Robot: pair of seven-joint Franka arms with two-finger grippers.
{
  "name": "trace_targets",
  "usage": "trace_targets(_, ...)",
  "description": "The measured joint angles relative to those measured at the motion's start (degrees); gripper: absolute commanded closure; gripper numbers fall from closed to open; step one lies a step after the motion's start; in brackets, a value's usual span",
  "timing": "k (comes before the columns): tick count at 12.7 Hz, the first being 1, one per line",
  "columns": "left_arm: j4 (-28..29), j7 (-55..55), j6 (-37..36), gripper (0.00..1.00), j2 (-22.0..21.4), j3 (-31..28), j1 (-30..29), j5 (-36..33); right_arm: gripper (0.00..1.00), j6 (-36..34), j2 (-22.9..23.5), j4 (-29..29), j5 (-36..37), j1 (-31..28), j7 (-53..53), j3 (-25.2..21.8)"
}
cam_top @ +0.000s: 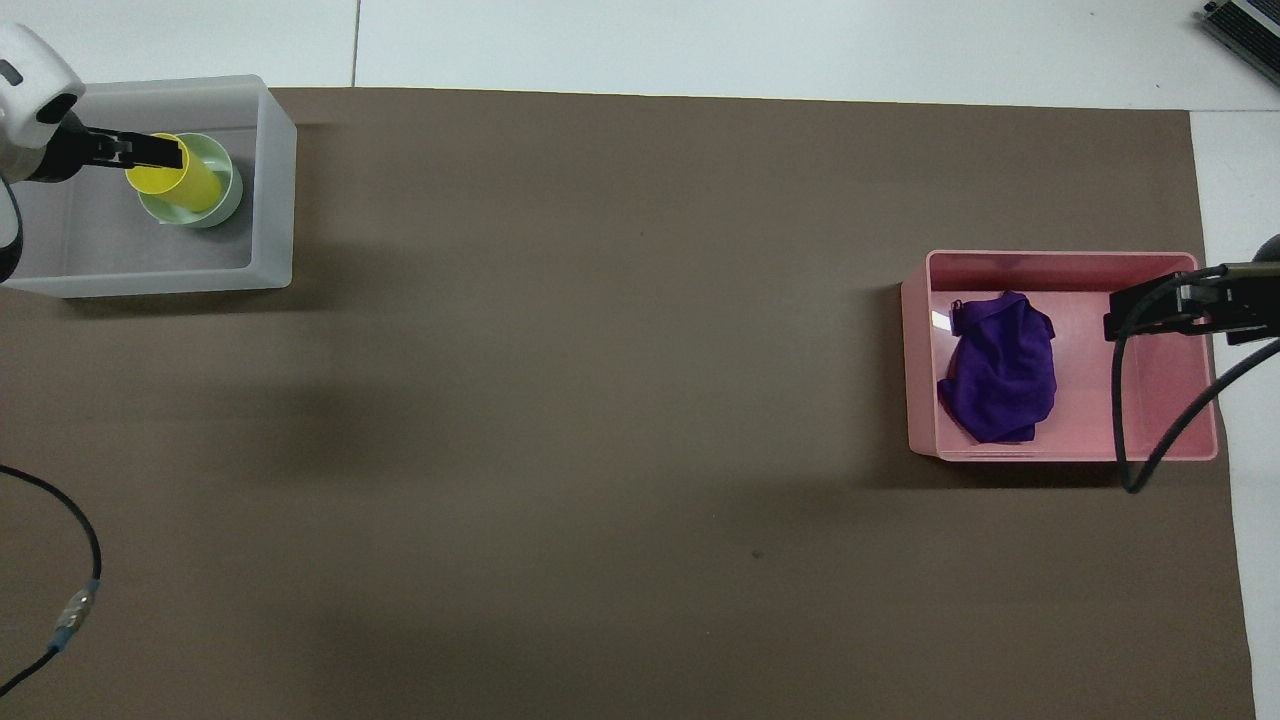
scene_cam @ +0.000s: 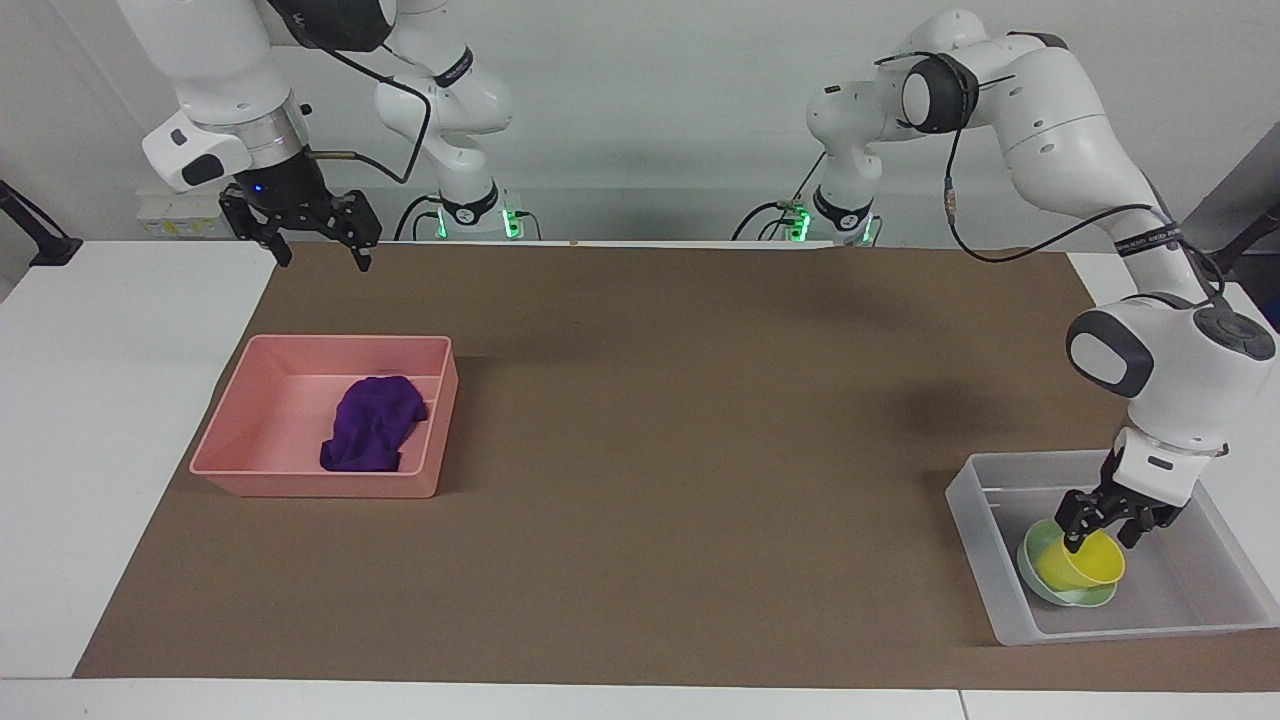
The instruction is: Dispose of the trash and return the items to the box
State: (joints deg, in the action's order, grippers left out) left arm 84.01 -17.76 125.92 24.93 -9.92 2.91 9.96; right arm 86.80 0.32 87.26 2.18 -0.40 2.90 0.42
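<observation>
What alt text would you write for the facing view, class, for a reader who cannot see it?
The left tool, open, hangs just above a yellow cup that lies tilted in a mint-green bowl inside a translucent bin at the left arm's end of the table. A purple rag lies in a pink tray at the other end; the right tool waits open, raised, above the tray.

No lettering, label, brand name or number can be read on anything here; dark bands around the arms carry pale marks too small to make out.
</observation>
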Motion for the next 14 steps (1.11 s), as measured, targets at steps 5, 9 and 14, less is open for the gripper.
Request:
trace_targets(5,6.31,0.07,-14.51,0.0,-14.0,3.32,1.32,-5.82,0.0,0.02,-0.16,-0.09,0.0,-0.01,0.0,-0.02)
trace_targets(9,12.0,0.19,-21.22,0.0,-22.93,6.14,1.35,-8.28,0.0,0.02,-0.73,-0.19,0.01,-0.08,-0.35,-0.09)
trace_targets(14,10.5,0.84,-25.27,0.0,-24.48,7.3,1.32,-9.26,0.0,0.02,-0.73,0.07,0.01,-0.5,-1.23,-0.15)
